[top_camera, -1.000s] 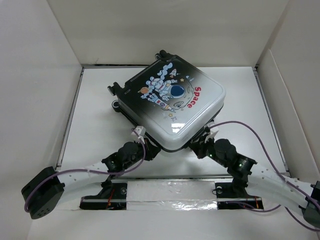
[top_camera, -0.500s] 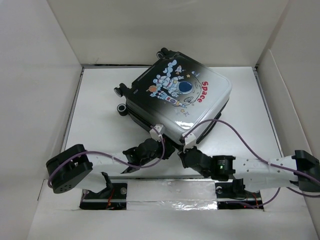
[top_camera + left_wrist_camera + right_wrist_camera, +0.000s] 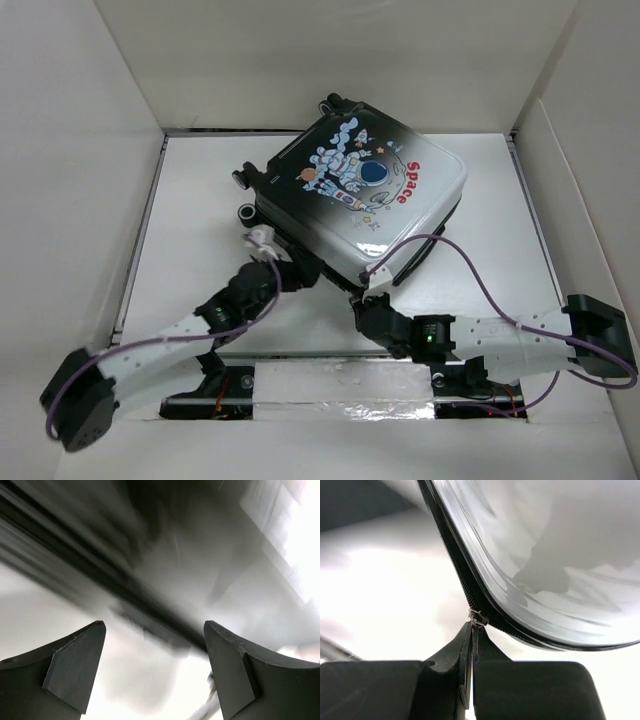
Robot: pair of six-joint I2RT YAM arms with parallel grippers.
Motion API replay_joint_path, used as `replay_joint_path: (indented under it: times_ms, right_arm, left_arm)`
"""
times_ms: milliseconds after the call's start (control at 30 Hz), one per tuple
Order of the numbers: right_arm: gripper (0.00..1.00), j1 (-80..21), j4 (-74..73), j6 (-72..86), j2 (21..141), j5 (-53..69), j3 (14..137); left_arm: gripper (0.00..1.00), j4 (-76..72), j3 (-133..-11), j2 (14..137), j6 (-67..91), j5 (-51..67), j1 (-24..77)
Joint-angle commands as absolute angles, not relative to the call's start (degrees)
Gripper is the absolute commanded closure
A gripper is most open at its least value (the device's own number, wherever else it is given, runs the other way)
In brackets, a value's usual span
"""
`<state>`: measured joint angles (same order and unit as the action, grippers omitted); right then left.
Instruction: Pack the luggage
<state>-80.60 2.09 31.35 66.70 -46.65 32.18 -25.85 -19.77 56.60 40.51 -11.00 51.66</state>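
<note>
The luggage [image 3: 360,190] lies flat and closed on the white table, astronaut and red "Space" print facing up, wheels [image 3: 243,196] to the left. My left gripper [image 3: 290,268] is open at the case's near-left edge. In the left wrist view its fingers [image 3: 75,665] stand wide apart with nothing between them, and the blurred dark shell edge [image 3: 150,555] fills the view ahead. My right gripper [image 3: 362,308] sits at the near corner. It is shut on the small metal zipper pull [image 3: 477,617], where the black zipper track runs under the white shell [image 3: 545,555].
White walls [image 3: 70,200] box in the table on the left, back and right. A taped strip [image 3: 340,385] with the arm bases runs along the near edge. Purple cables [image 3: 470,265] loop off both wrists close to the case.
The left gripper has opened and swung left along the case's near-left edge. The right arm has stretched out low and pulled toward the near corner. The luggage has shifted slightly to the right.
</note>
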Motion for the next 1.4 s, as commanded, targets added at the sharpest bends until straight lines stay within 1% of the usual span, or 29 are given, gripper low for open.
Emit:
replay_joint_path:
  times_ms: [0,33,67,133,167,200,233,267,333,367,467,567,700,833,867,1033,1133,1233,1267,1333,1367]
  right_arm:
    - [1.0,-81.7,18.4,34.2,64.6,-39.6,32.2]
    - [1.0,-81.1,18.4,34.1,64.8,-38.9,32.2]
    - [1.0,-81.1,18.3,34.2,64.9,-38.5,32.2]
    - [1.0,-81.1,18.3,34.2,65.2,-38.1,32.1]
    - [1.0,-81.1,18.1,34.2,65.1,-37.8,32.1]
    - [1.0,-81.1,17.9,34.2,65.0,-37.7,32.1]
    - [1.0,-81.1,17.8,33.9,64.9,-37.4,32.2]
    - [1.0,-81.1,17.5,33.7,64.6,-37.3,32.3]
    - [1.0,-81.1,16.4,33.7,64.2,-37.3,32.5]
    - [1.0,-81.1,15.9,33.6,64.1,-37.2,32.5]
    - [1.0,-81.1,15.4,33.6,63.5,-36.5,32.2]
    - [1.0,-81.1,15.9,33.4,63.5,-35.3,31.8]
    - [1.0,-81.1,16.9,33.0,63.6,-34.7,31.7]
    - [1.0,-81.1,17.1,32.4,64.0,-34.1,31.9]
    - [1.0,-81.1,17.1,32.3,64.0,-33.9,32.0]
    - [1.0,-81.1,16.7,31.3,63.8,-34.1,32.3]
    - [1.0,-81.1,16.3,30.7,63.6,-34.2,32.6]
    - [1.0,-80.6,16.3,30.5,63.6,-33.8,32.9]
    - [1.0,-80.6,16.3,30.5,63.7,-33.7,33.0]
    - [1.0,-80.1,16.2,30.6,63.8,-33.5,33.0]
    - [1.0,-80.1,16.3,30.6,63.8,-33.1,33.0]
  left_arm:
    - [0.22,-19.2,-18.3,42.7,46.4,-17.4,44.0]
    - [0.21,-18.0,-18.7,40.4,46.7,-17.1,41.4]
    - [0.19,-17.1,-19.3,37.5,47.1,-16.3,35.7]
    - [0.17,-17.7,-22.6,37.4,47.6,-13.8,29.4]
    - [0.15,-18.4,-24.0,40.0,48.1,-11.2,26.3]
    - [0.14,-19.5,-25.6,42.2,48.8,-9.7,19.9]
    - [0.12,-19.9,-29.1,44.8,50.5,-7.3,16.5]
    - [0.1,-21.3,-30.3,50.3,51.7,-1.2,13.2]
    - [0.08,-25.0,-33.7,56.1,54.4,3.2,6.1]
    - [0.06,-28.0,-34.6,61.6,56.6,8.0,4.2]
    - [0.03,-29.2,-40.9,70.6,57.1,12.7,1.9]
    - [0.02,-29.4,-46.0,75.9,57.0,13.1,1.8]
    - [0.02,-28.3,-51.6,80.9,55.9,12.5,1.8]
    - [0.01,-29.4,-56.5,85.9,55.9,14.7,1.8]
    - [0.01,-29.3,-57.3,88.3,55.9,16.3,1.8]
    - [0.02,-30.9,-57.2,91.2,57.5,17.2,1.8]
    - [0.05,-33.3,-56.3,92.3,59.5,18.0,2.4]
    - [0.14,-35.9,-56.2,93.2,61.6,18.5,2.4]
    - [0.22,-36.6,-56.2,93.8,62.1,18.5,2.9]
    - [0.33,-39.4,-56.2,94.3,63.5,18.6,3.4]
    - [0.43,-40.6,-55.9,95.0,63.9,19.0,3.4]
